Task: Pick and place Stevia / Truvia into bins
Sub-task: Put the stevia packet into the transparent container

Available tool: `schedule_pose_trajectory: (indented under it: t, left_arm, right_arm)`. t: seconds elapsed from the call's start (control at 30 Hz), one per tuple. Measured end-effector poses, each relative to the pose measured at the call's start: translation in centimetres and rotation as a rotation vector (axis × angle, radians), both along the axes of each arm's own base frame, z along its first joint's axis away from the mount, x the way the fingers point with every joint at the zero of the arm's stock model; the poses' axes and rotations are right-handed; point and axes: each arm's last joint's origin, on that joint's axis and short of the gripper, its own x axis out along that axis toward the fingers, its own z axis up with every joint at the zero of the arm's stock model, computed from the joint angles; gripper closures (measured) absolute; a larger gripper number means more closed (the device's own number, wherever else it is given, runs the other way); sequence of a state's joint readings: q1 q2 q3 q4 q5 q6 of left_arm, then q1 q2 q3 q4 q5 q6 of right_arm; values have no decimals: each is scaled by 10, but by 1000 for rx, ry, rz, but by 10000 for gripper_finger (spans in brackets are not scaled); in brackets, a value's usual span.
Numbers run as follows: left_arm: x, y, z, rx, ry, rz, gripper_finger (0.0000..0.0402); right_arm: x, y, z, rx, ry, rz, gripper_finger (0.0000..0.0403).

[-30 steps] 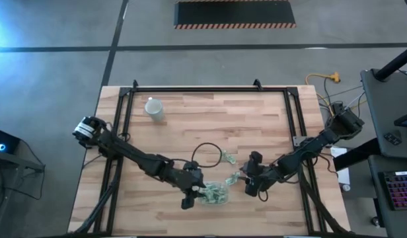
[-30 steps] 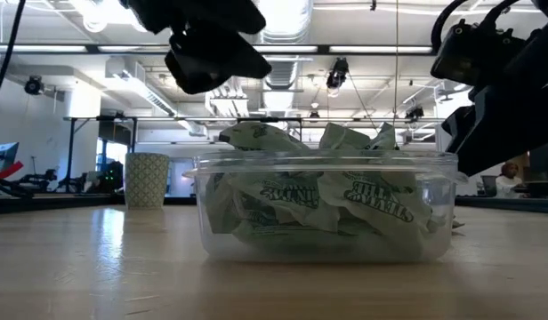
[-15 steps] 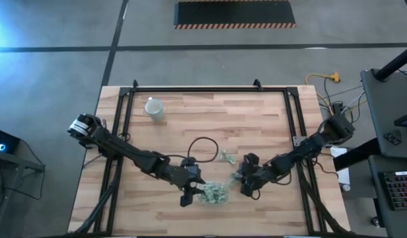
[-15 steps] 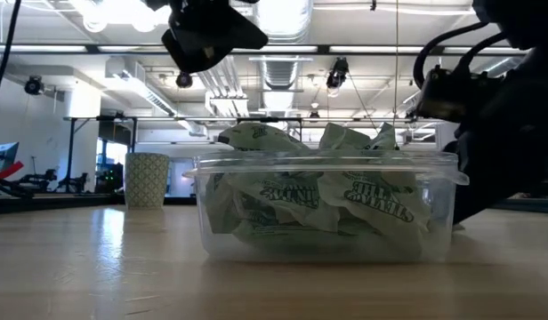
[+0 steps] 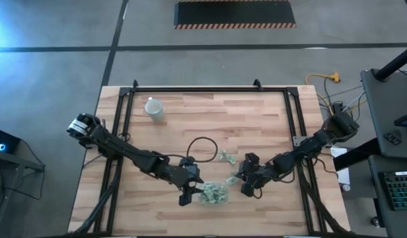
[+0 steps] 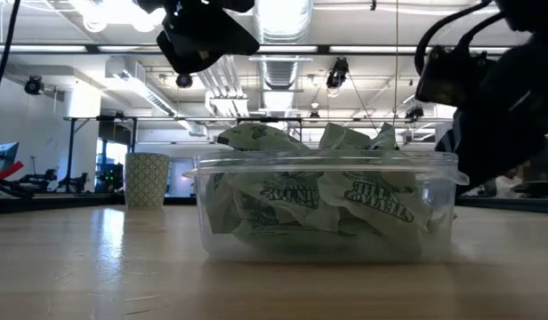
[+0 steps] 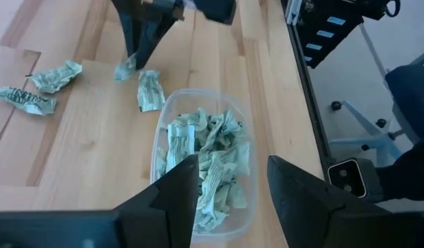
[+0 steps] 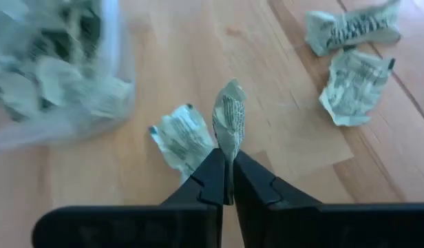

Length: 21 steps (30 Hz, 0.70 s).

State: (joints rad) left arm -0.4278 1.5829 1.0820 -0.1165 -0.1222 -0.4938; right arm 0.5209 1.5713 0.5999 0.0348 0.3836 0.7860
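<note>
The bin (image 5: 215,194) is a clear tub heaped with green-and-white Stevia sachets (image 7: 208,155); it stands near the table's front edge, and the low view shows it too (image 6: 327,209). My left gripper (image 7: 229,189) hovers open above the bin's left end. My right gripper (image 8: 228,172) is just right of the bin, shut on one sachet (image 8: 229,117). A loose sachet (image 8: 181,134) lies flat on the table beside it. Two more sachets (image 8: 350,27) (image 8: 353,83) lie farther back. My right gripper pinches one end of a crumpled sachet (image 8: 229,143) between its two fingertips. The fingers come down on it slanting from the table's right side. The rest of the sachet sticks out past the fingertips; I cannot tell whether it is clear of the table.
A white patterned cup (image 5: 154,108) stands at the far left of the table. A black cable loop (image 5: 202,149) lies in the middle, behind the bin. Black frame rails (image 5: 291,119) run along the table's sides and far edge.
My right gripper has gone down and a little toward the table's left, up to the bin's right side, and has shut on a sachet there. My left gripper has risen slightly above the bin and stays open.
</note>
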Motion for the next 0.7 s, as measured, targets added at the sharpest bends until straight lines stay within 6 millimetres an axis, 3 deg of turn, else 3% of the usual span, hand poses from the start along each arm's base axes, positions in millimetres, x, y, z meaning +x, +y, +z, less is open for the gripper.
schedule_pose_trajectory:
  t: [0.17, 0.43, 0.7]
  left_arm:
    - [-1, 0, -2, 8, 16, -1, 245]
    - [-4, 2, -6, 36, 56, 12, 245]
    - [-4, 2, -7, 40, 58, 13, 245]
  right_arm:
    - [3, 3, 14, 43, -92, 17, 389]
    - [20, 21, 44, 144, -430, 214, 389]
    - [28, 26, 35, 124, -356, 240, 390]
